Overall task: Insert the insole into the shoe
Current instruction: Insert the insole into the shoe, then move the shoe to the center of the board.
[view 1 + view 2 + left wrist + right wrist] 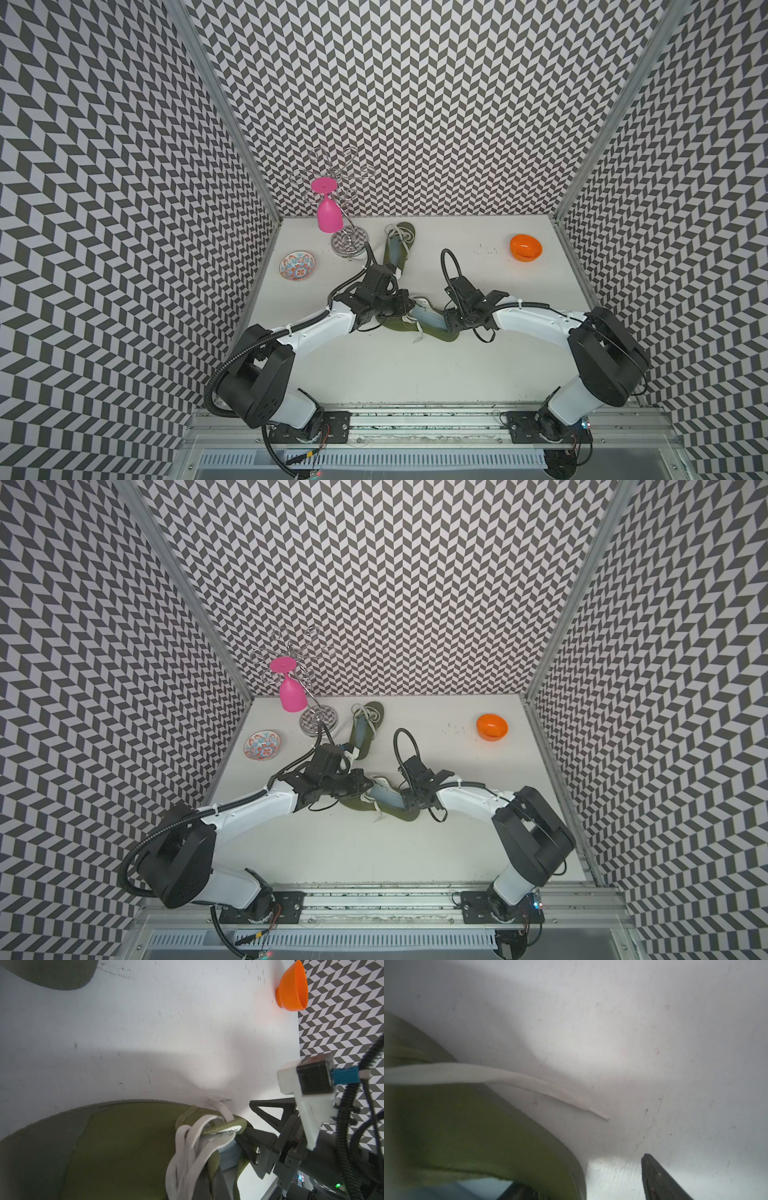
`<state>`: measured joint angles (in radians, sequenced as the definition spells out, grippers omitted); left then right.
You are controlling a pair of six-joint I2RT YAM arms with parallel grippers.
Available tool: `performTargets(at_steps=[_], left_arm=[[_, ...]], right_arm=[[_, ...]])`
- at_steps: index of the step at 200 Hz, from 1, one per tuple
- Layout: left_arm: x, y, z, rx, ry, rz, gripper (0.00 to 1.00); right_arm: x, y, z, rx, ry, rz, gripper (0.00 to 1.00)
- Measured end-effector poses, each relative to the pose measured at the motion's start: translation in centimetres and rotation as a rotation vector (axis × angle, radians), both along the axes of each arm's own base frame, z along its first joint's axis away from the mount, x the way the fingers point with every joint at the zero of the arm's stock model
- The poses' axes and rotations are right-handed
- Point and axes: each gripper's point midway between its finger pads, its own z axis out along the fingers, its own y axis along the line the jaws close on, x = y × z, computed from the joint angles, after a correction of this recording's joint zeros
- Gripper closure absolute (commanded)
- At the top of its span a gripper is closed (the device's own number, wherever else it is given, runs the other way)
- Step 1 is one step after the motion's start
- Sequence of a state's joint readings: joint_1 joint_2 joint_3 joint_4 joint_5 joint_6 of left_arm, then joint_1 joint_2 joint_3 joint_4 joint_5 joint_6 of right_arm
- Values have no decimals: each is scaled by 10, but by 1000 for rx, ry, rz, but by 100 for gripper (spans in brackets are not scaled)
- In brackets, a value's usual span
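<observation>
Left jaws are shut tight over the laced front of the near shoe (394, 327), and whether they pinch fabric or lace I cannot tell. Right jaws stand apart astride the heel collar: one finger (268, 1112) outside, the other inside, down on the pale blue insole (427, 321), which lies in the shoe's opening, middle of the counter (374, 374). White laces (187, 1157) spill loose. Further out, a second shoe (397, 253) far back, an orange bowl (525, 247) far right

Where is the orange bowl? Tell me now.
In both top views the orange bowl stands alone near the far right corner of the table, well right of the far shoe.
</observation>
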<state>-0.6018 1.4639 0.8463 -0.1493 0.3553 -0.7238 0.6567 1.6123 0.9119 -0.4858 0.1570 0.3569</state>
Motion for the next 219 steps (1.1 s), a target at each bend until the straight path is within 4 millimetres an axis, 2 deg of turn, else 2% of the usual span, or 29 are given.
performTargets(at_steps=[33, 54, 86, 118, 136, 160, 186, 203, 219], left_arm=[[-4, -3, -2, 28, -16, -19, 100], [-8, -6, -2, 61, -31, -33, 100], [-8, -12, 4, 72, -58, -49, 100], [-7, -22, 7, 80, -79, -86, 100], [-5, -30, 9, 85, -95, -119, 100], [-4, -38, 13, 85, -119, -175, 100], [-4, -49, 20, 70, -144, -239, 100], [-5, -54, 23, 60, -156, -280, 100], [-8, -60, 25, 53, -163, -326, 100]], right_arm=[[8, -17, 1, -34, -15, -64, 29], [14, -17, 3, -77, -13, -68, 28], [14, 1, 17, -5, 2, -34, 29], [15, 33, 55, 160, -36, 68, 28], [15, 45, 70, 215, -66, 142, 27], [12, 55, 70, 243, -70, 216, 27], [3, 54, 57, 239, -47, 252, 27], [-2, 50, 47, 228, -33, 261, 36], [-6, 47, 39, 220, -22, 264, 61]])
